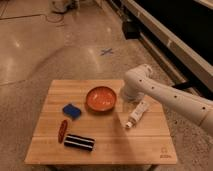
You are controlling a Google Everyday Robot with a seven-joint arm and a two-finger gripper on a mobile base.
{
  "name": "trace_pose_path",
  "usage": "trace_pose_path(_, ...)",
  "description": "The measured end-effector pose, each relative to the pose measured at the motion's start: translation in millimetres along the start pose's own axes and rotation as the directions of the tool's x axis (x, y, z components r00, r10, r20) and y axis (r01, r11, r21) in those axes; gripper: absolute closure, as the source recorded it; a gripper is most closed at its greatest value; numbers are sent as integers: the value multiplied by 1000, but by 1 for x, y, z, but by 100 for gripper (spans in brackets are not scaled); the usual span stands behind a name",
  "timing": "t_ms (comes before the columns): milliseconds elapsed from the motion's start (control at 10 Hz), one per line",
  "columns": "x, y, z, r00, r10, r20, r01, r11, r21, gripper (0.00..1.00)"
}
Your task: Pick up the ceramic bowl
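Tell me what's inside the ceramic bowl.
Nothing shows inside the ceramic bowl, only its glossy orange-red bottom. The gripper hangs at the bowl's right rim, but the whole rim can be seen.

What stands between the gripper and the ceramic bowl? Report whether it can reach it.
Probably yes. The gripper sits low over the table close beside the ceramic bowl, with only bare wood between them; the blue block lies on the bowl's far side.

A wooden table (145,145) stands on polished speckled floor (30,45) (blue cross mark (106,51)), dark wall (175,20) behind.
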Motion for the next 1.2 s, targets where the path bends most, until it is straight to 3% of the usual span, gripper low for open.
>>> trace_pose_path(400, -34, -16, 32, 998, -60, 31, 60, 998, 4, 35)
trace_pose_path(900, -53, -10, 69, 992, -126, 28, 126, 991, -35, 35)
trace_pose_path(1100, -58, -12, 79, 988, -152, 26, 152, 988, -27, 44)
trace_pose_path(1200, -59, -12, 81, 987, -159, 26, 160, 987, -22, 56)
